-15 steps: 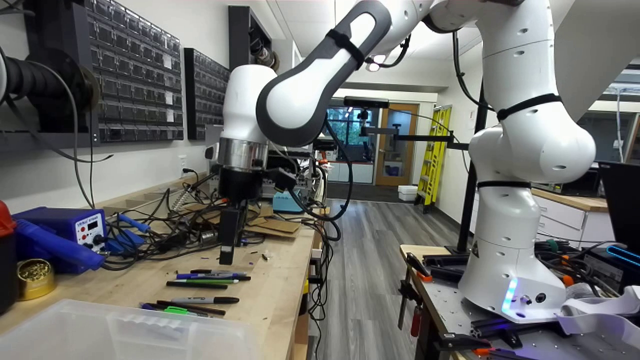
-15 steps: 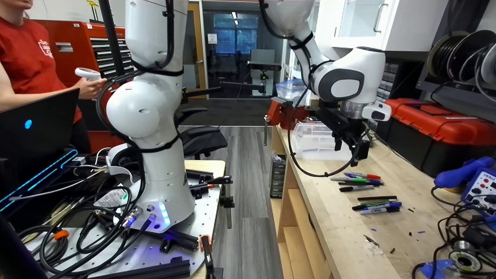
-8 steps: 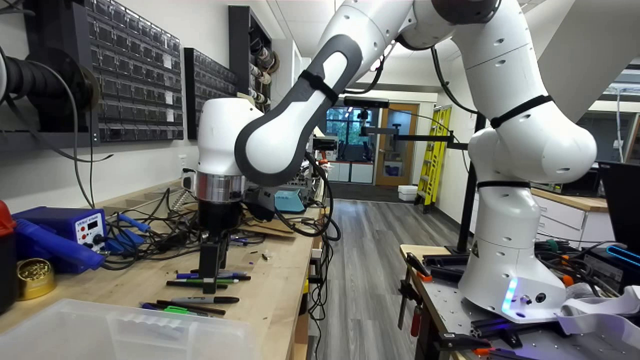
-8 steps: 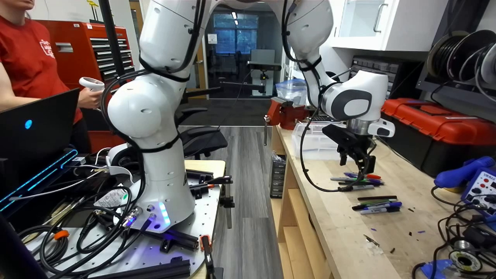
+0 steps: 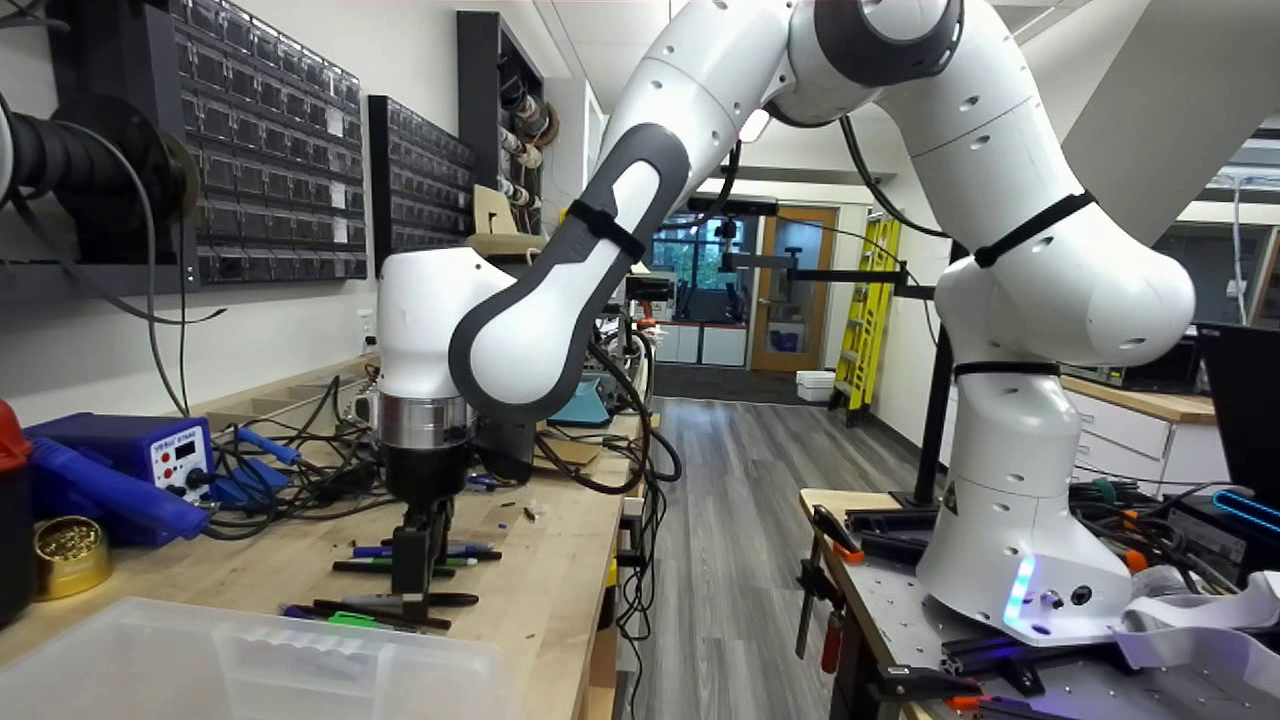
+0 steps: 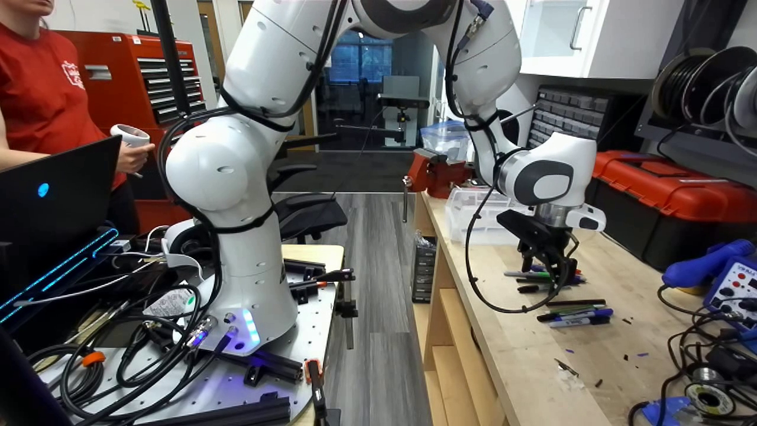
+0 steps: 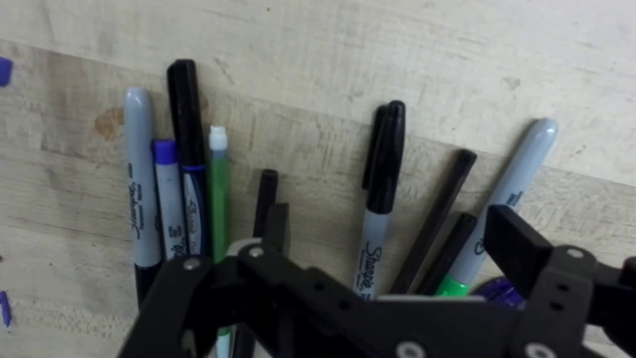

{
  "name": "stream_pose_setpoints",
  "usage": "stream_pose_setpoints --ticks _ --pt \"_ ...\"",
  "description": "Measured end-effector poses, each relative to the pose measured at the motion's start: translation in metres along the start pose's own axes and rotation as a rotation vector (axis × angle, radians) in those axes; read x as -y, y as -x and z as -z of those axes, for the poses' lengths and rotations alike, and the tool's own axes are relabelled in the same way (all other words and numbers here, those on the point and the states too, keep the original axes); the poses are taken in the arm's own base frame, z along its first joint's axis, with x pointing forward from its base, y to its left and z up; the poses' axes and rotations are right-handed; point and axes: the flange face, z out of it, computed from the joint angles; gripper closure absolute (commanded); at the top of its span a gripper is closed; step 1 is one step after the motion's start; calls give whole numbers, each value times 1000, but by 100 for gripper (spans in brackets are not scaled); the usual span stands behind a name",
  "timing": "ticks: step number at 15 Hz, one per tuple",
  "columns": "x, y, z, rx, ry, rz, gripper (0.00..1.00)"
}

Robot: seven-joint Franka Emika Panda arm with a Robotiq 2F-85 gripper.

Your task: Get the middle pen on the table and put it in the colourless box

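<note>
Black-capped middle pen (image 7: 381, 204) on the table (image 7: 308, 54), roughly midway between widely spread fingers (image 7: 516, 243) in the wrist view.

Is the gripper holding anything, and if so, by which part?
Nothing: the gripper is open, with the middle pen on the table showing between its parted jaws.

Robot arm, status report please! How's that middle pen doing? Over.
Gripper open. Middle pen between the fingers in wrist view, not yet held. Two slim black pens alongside, maybe in the way.
</note>
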Motion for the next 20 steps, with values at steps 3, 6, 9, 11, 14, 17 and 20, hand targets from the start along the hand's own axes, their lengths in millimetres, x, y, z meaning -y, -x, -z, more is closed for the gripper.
stream_pose_setpoints --ticks 3,6,9,11,14,17,20 --pt "-8 4 -9 17 14 0 0" --pt "-14 4 -10 19 20 -7 0" --pt "-15 5 -9 21 20 -9 1" --pt "-14 5 -9 27 18 -9 26" --pt "-11 6 -8 30 12 -8 45" --pt "-7 7 -1 35 2 -10 64" --pt "-5 9 1 51 -14 -24 83"
